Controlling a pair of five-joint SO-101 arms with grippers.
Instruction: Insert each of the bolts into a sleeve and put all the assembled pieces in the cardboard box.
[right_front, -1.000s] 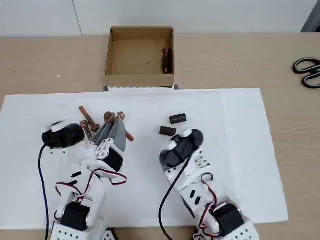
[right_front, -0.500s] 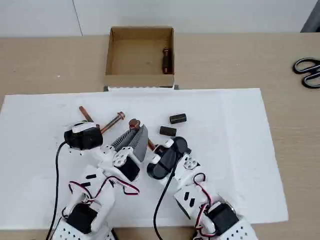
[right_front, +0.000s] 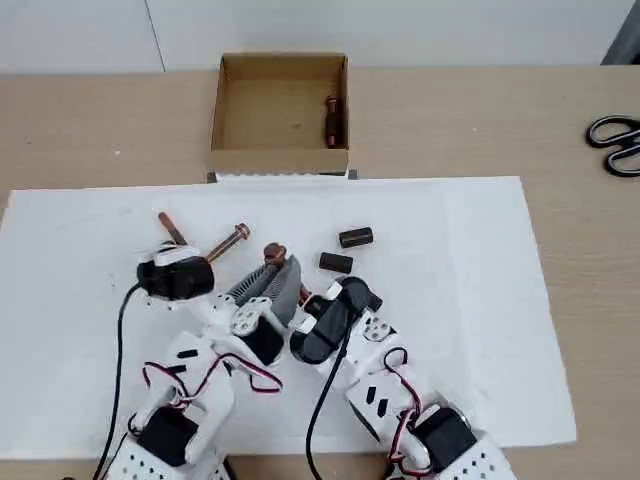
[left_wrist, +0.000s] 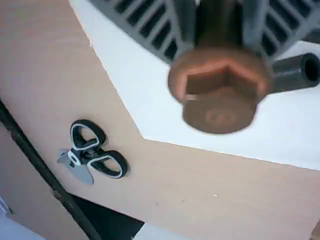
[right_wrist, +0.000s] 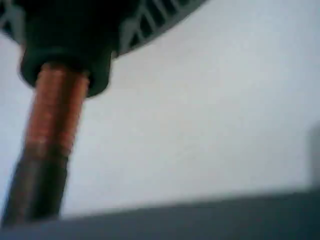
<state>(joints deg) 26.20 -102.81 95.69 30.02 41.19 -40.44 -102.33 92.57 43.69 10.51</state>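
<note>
My left gripper (right_front: 276, 272) is shut on a copper bolt (right_front: 273, 252); its hex head (left_wrist: 217, 88) shows between the grey fingers (left_wrist: 145, 25). Right beside it, my right gripper (right_front: 306, 298) is shut on a black sleeve (right_wrist: 66, 59), and the bolt's threaded shank (right_wrist: 50, 145) enters the sleeve's mouth. Two loose sleeves (right_front: 356, 238) (right_front: 335, 262) lie on the white paper just beyond the grippers. Two more bolts (right_front: 170, 226) (right_front: 228, 242) lie to the left. The cardboard box (right_front: 228, 110) at the back holds one assembled piece (right_front: 332, 120).
A white paper sheet (right_front: 470, 280) covers the near table. Black-handled scissors (right_front: 615, 142) (left_wrist: 92, 157) lie at the far right on the bare wood. The box stands just past the paper's far edge.
My left gripper carried a bolt rightwards away from the other bolts. The right gripper shifted left to meet it, so bolt and sleeve now touch.
</note>
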